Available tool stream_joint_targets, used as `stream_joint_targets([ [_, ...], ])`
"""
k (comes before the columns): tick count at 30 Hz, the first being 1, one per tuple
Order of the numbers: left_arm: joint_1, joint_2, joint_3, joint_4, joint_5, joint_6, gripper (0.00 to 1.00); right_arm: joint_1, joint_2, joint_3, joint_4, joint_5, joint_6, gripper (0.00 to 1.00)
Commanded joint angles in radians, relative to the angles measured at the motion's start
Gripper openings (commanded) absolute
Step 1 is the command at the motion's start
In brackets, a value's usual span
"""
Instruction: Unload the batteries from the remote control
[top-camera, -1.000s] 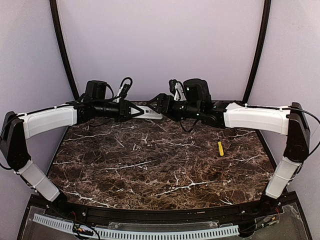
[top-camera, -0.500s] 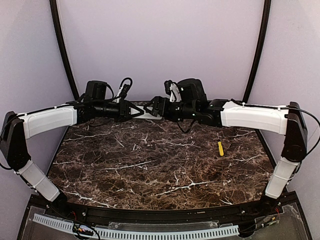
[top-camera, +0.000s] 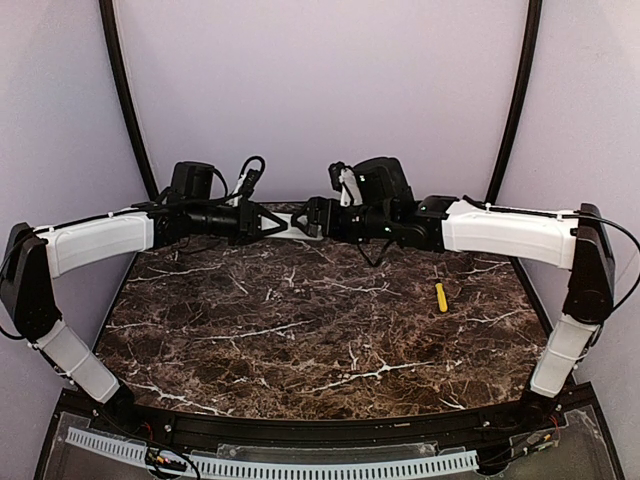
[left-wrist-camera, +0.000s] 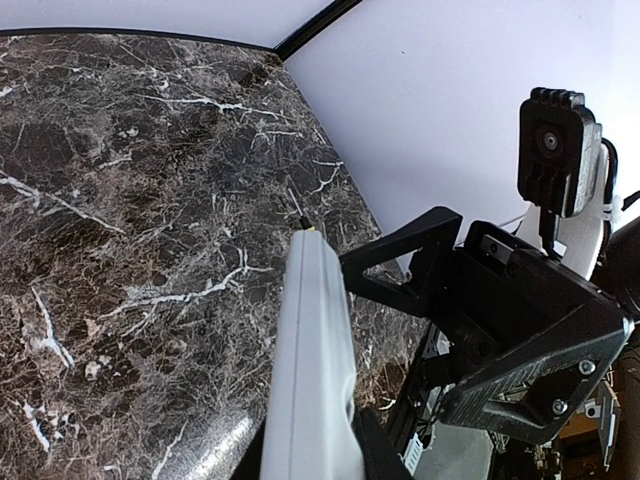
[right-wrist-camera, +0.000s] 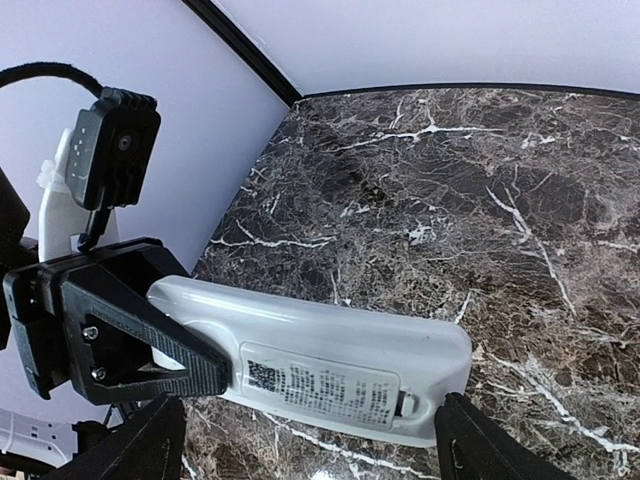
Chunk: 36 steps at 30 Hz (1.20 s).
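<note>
The remote control (top-camera: 291, 225) is a slim white bar held level above the back of the table. My left gripper (top-camera: 268, 224) is shut on one end of it (left-wrist-camera: 312, 360). In the right wrist view its back face (right-wrist-camera: 320, 350) shows, with a labelled cover (right-wrist-camera: 320, 385) closed over the compartment and a small latch at the free end. The batteries are hidden. My right gripper (right-wrist-camera: 310, 440) is open, facing the remote's back, one finger by its free end and the other nearer my left gripper.
A yellow stick (top-camera: 441, 297) lies on the dark marble table (top-camera: 300, 330) at the right. The purple back wall stands close behind both grippers. Black frame posts rise at the back corners.
My right gripper has moved only slightly left, already being at the remote's free end. The left gripper and the remote have stayed still.
</note>
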Motion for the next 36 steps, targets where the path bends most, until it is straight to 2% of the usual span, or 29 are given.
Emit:
stream_joint_targets([
  [1,-0.003,-0.052,-0.007,0.031,0.037,0.013,0.00,0.002,0.011,0.042,0.006,-0.034,-0.013,0.86],
  [7,-0.003,-0.047,-0.007,0.031,0.037,0.013,0.00,0.003,0.020,0.050,0.038,-0.077,-0.016,0.85],
  [22,-0.003,-0.056,-0.009,0.034,0.039,0.013,0.00,0.002,0.017,0.060,-0.032,0.003,-0.052,0.85],
  [36,-0.002,-0.051,-0.024,0.085,0.080,-0.019,0.00,0.003,0.052,0.082,-0.035,-0.028,-0.056,0.85],
])
